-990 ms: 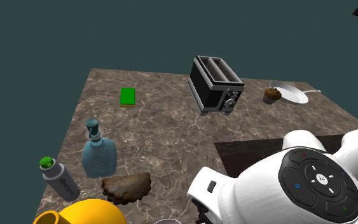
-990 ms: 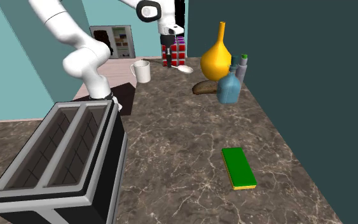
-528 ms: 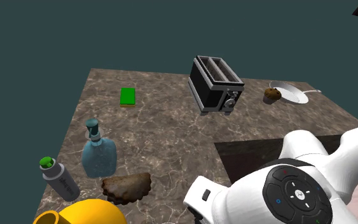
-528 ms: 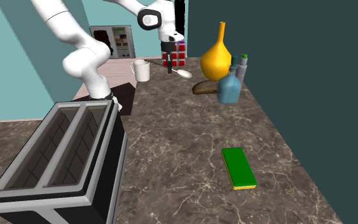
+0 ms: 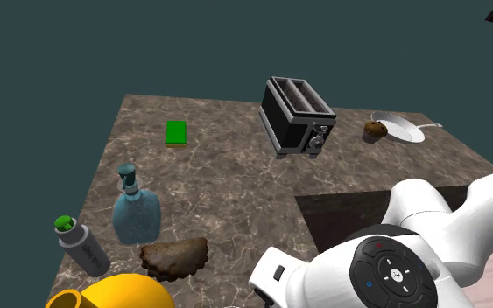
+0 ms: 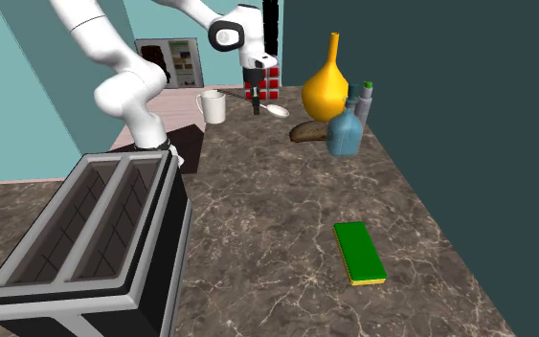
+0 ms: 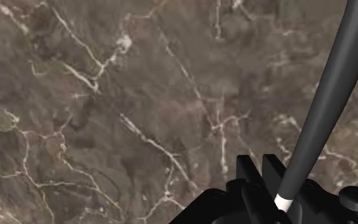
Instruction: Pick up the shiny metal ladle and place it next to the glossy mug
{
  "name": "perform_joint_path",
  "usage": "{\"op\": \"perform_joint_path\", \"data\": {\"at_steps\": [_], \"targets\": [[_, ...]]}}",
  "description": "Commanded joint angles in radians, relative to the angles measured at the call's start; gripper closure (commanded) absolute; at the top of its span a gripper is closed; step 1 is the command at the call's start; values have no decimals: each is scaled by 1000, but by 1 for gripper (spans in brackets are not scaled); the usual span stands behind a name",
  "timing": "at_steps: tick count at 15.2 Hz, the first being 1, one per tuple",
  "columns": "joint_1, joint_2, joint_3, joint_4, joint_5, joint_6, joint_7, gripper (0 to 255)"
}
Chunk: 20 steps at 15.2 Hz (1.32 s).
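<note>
Jaws pinched shut on the ladle's slim round handle. Its bowl sticks out sideways, away from the white mug. The ladle sits near the mug, over the veined marble worktop. My read: stiff, light and slick (dark smooth shaft), so it may swivel. A grip closer to the bowl would balance better.

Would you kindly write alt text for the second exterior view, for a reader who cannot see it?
Black jaws on a white arm clasp a ladle beside a white mug at the far end of a marble counter. Nearer lie a green sponge and a black toaster.
</note>
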Motion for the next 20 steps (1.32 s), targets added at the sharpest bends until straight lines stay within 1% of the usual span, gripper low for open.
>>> {"op": "perform_joint_path", "data": {"at_steps": [1,2,3,8,12,20], "targets": [[1,3,0,-7,1,-4,-2,255],[1,3,0,-7,0,-4,-2,255],[0,6,2,-5,-1,-3,1,0],[1,3,0,-7,0,-4,-2,0],[28,-87,-50,64,11,-163,-20,0],[28,-87,-50,64,11,-162,-20,0]]}}
